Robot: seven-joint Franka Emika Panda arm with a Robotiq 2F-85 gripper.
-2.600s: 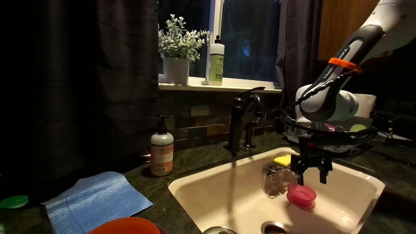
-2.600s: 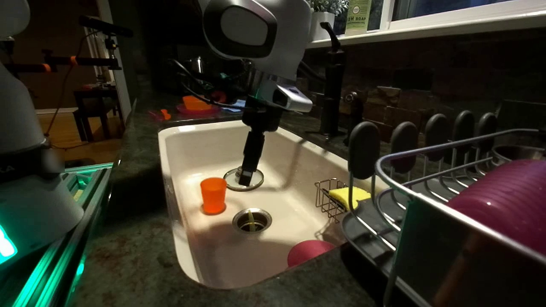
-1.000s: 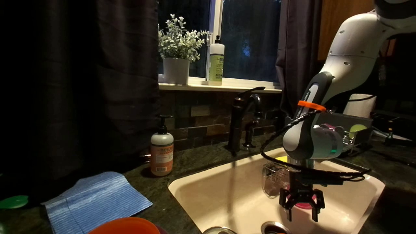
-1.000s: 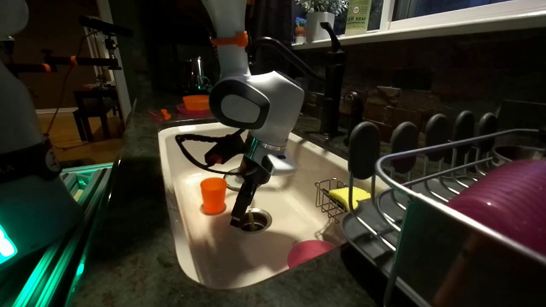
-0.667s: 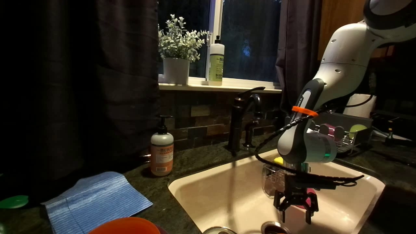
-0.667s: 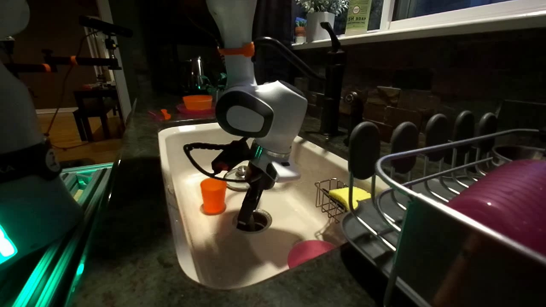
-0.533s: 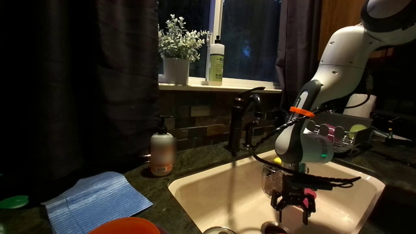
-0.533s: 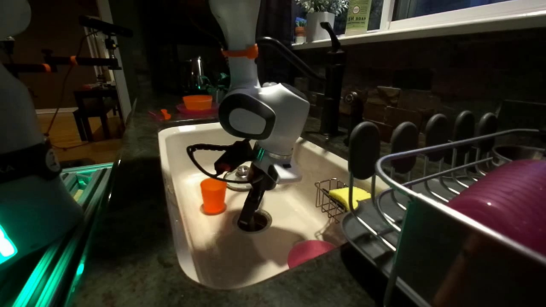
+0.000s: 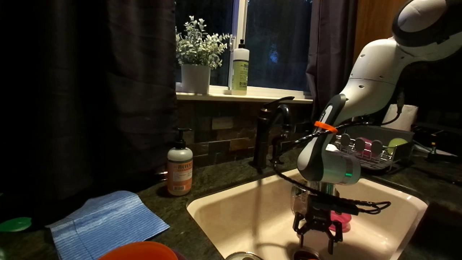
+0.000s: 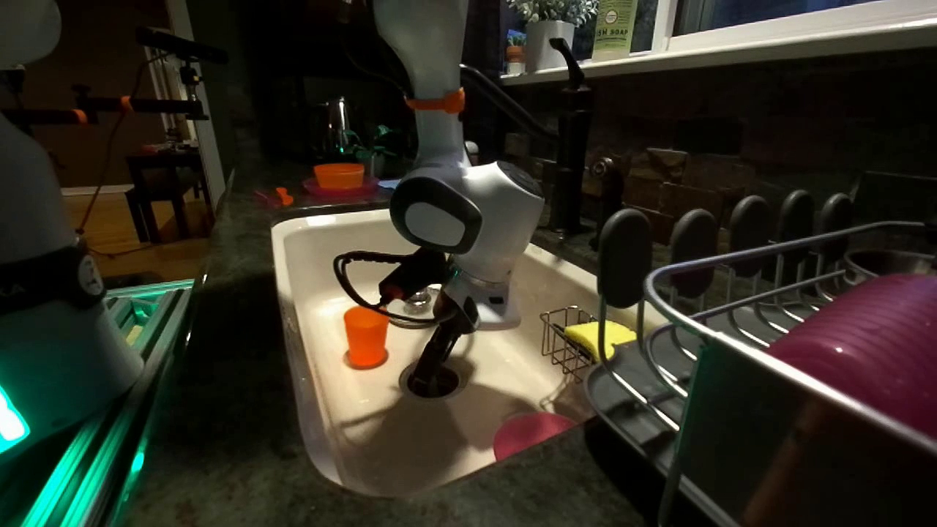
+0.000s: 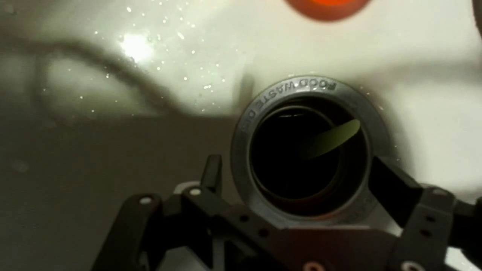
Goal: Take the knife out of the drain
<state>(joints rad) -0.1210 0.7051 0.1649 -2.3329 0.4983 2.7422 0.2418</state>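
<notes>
Cup [image 10: 366, 335] stands nr drain [image 11: 240, 150], w/ pink dish [image 10: 531, 435] farther off.

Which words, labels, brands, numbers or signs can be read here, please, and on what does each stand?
"FOOD WASTE", upside down, on the drain; next letters unclear.
"MEYER", ending unclear, on the counter bottle.
"SOAP", letters before it blurred, on the sill bottle.
Too small or blurred: other print on both bottles, lettering on the arm, the mark on the robot base.
No number can be read.

Room leads down into the drain [image 11: 240, 154] — 1 orange cup [image 10: 366, 331] near.
</notes>
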